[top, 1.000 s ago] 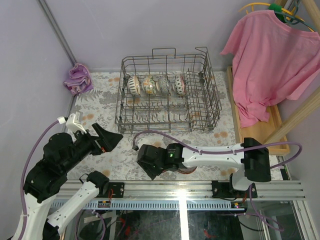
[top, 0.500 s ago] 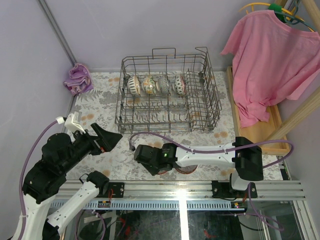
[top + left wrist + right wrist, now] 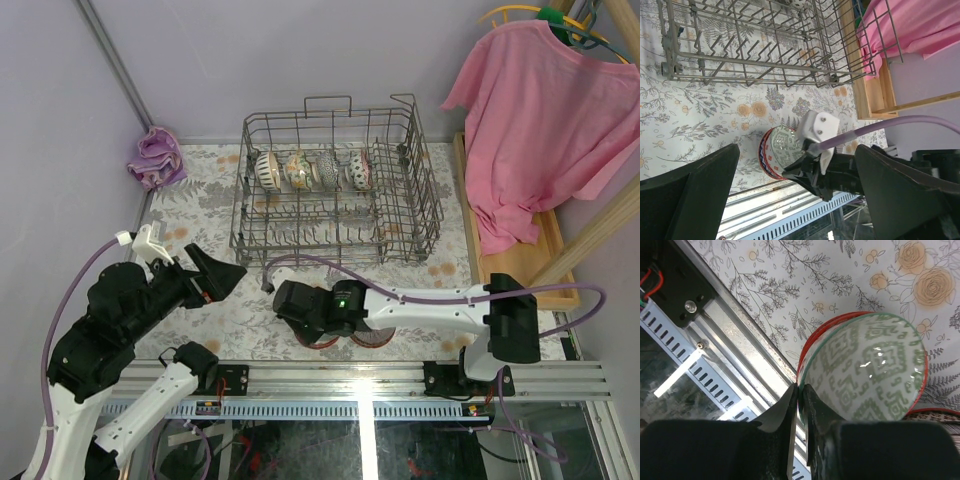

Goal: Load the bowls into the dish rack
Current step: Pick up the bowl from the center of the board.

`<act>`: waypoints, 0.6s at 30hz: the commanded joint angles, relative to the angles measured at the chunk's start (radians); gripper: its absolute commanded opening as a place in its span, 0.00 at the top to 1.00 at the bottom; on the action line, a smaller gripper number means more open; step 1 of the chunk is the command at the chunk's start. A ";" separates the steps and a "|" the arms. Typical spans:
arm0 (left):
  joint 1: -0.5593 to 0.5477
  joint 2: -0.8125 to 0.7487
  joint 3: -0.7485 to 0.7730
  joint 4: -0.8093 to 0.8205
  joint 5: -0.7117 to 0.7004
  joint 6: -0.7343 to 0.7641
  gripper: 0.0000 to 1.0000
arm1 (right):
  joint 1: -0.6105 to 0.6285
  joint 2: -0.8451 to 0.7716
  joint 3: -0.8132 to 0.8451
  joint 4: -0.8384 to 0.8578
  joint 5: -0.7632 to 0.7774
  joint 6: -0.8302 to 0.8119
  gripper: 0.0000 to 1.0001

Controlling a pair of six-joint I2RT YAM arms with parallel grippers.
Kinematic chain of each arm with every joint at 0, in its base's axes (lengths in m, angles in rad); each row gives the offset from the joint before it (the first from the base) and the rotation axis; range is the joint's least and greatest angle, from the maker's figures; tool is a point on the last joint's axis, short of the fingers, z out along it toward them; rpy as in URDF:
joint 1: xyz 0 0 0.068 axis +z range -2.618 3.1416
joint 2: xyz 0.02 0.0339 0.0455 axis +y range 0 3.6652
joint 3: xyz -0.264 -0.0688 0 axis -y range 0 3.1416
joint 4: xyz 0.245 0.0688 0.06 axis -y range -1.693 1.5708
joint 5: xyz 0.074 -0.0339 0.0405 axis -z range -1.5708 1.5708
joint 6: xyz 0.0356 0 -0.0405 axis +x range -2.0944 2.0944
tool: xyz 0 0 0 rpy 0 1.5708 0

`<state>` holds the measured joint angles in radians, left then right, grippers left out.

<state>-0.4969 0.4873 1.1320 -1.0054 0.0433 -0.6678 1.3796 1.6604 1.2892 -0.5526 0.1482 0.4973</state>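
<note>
We've got the right gripper pinched on the rim of a round green-patterned, green-edged ceramic bowl on the flowery tablecloth, well apart from the grey wire dish rack; left gripper gaping wide

Second bowl (red rim) just right of it

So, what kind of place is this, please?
Likely a robot lab bench staged as a kitchen: a dish rack holding bowls on a floral tablecloth, a metal mounting rail at the near edge, plain purple walls.
</note>
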 commanded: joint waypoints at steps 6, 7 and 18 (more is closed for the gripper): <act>-0.002 -0.003 -0.021 0.045 0.010 0.001 0.00 | -0.066 -0.152 -0.024 0.044 -0.015 0.027 1.00; -0.002 -0.004 -0.024 0.046 0.010 0.001 0.00 | -0.079 -0.165 -0.035 0.059 -0.030 0.033 1.00; -0.002 -0.019 -0.064 0.059 0.022 -0.004 0.00 | -0.221 -0.292 -0.114 0.203 -0.220 0.085 1.00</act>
<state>-0.4969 0.4847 1.0874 -1.0004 0.0441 -0.6685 1.1934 1.4307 1.1751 -0.4580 0.0086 0.5545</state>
